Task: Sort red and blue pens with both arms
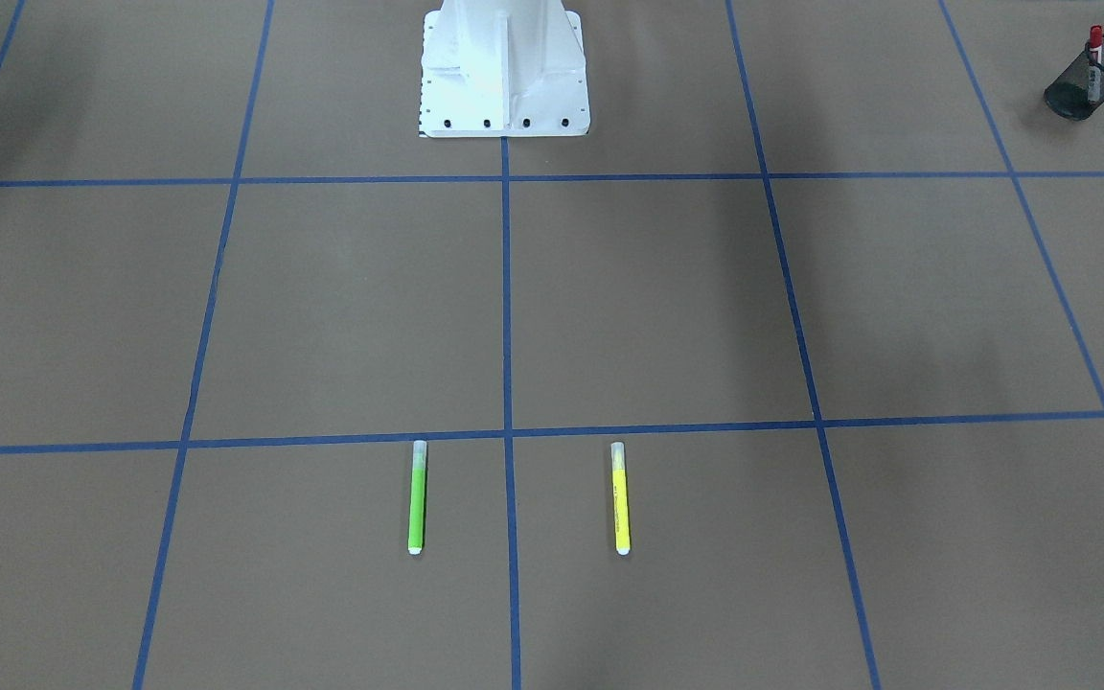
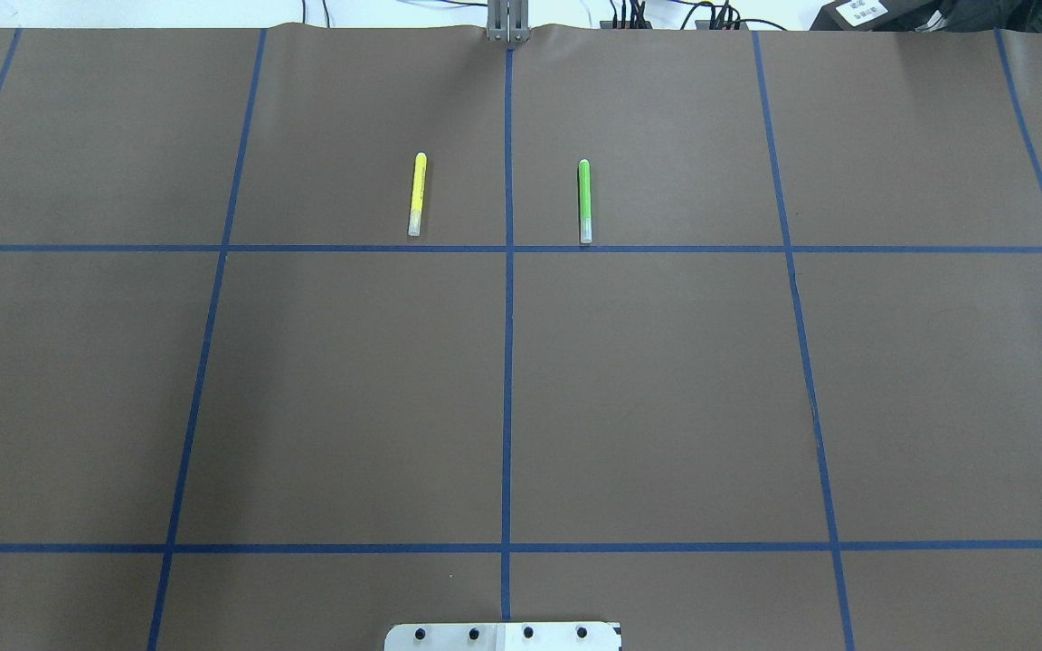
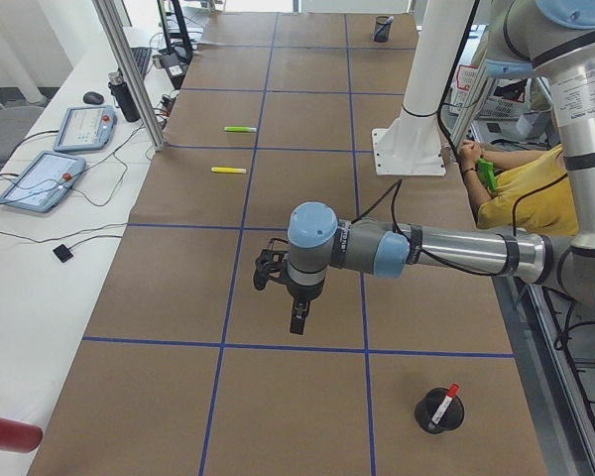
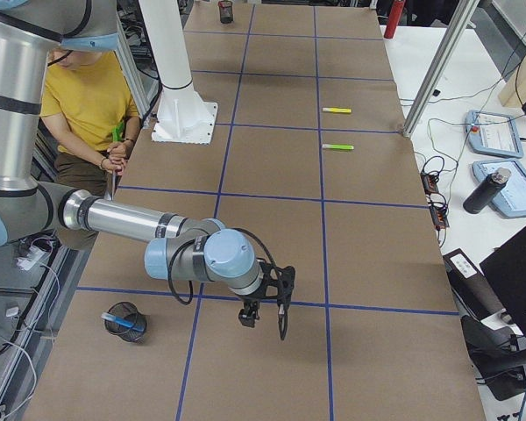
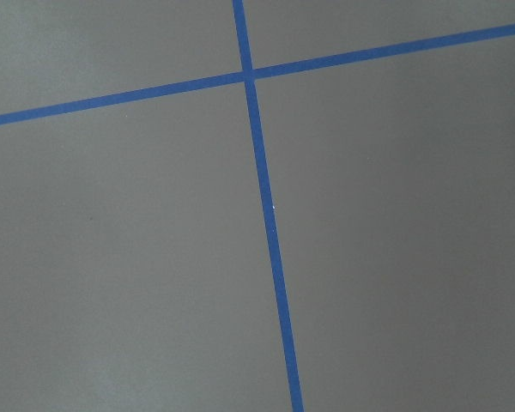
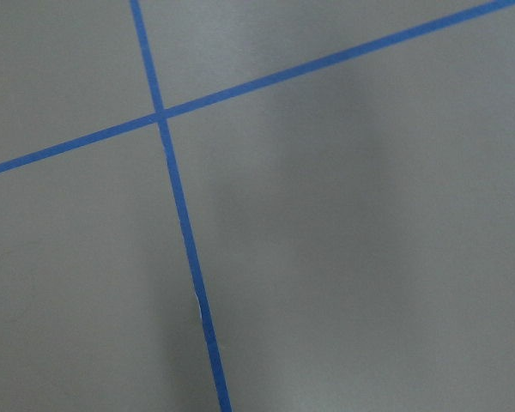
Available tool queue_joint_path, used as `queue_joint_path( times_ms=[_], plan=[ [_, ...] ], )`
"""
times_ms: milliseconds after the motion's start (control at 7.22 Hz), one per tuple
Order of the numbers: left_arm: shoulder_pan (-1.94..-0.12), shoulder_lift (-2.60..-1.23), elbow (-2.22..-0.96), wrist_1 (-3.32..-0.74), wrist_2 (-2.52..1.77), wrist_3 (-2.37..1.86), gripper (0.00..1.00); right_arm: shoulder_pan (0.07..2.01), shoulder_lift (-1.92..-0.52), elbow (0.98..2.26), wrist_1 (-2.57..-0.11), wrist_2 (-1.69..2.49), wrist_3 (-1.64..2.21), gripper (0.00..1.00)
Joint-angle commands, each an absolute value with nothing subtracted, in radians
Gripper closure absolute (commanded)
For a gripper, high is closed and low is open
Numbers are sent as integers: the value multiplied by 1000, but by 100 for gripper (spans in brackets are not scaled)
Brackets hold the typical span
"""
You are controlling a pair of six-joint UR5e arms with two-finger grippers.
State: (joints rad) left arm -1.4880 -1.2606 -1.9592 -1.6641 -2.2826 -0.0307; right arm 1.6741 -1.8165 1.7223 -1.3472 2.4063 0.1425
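Pens in their cups: the red pen (image 1: 1095, 53) stands tilted, cap up, in the left mesh cup (image 1: 1084, 86) at my left end of the table (image 2: 349, 389). The blue pen (image 4: 118, 319) lies slanted inside the right mesh cup (image 4: 128, 324) at my right end. My left gripper (image 3: 297, 325) hangs fingers-down above the brown paper, well apart from its cup. My right gripper (image 4: 265, 321) hangs well above a blue tape line (image 4: 351, 309), near its own cup. Both claws are wide open, though only the side cameras catch them, and nothing shows between the fingers. Both wrist cameras show bare paper and crossing tape. On the far side from my white base (image 1: 504, 67), the lime-green marker (image 2: 584, 201) and the yellow marker (image 2: 416, 193) lie parallel (one each side of the centre line), both just beside a cross line. A person in a yellow shirt (image 4: 88, 96) sits behind the base.
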Motion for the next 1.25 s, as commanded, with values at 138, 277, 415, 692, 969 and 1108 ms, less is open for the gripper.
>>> queue_joint_path(
  times_ms=[138, 277, 415, 692, 969, 1108],
  plan=[
    [-1488, -1259, -1959, -1663, -2283, -31, 0, 1493, -1662, 1726, -1437, 2275, 150, 0],
    [-1489, -1259, -1960, -1663, -2283, -31, 0, 1459, -1658, 1724, -1454, 2235, 150, 0],
    [-1489, -1261, -1962, -1666, -2283, -31, 0, 1448, -1664, 1717, -1454, 2230, 150, 0],
    [-1489, -1262, -1962, -1670, -2331, -31, 0, 1447, -1698, 1713, -1444, 2232, 143, 0],
    [-1489, -1262, -1960, -1671, -2341, -31, 0, 1448, -1709, 1712, -1443, 2241, 149, 0],
    [-1489, -1262, -1957, -1669, -2339, -31, 0, 1448, -1709, 1712, -1443, 2241, 147, 0]
  ],
)
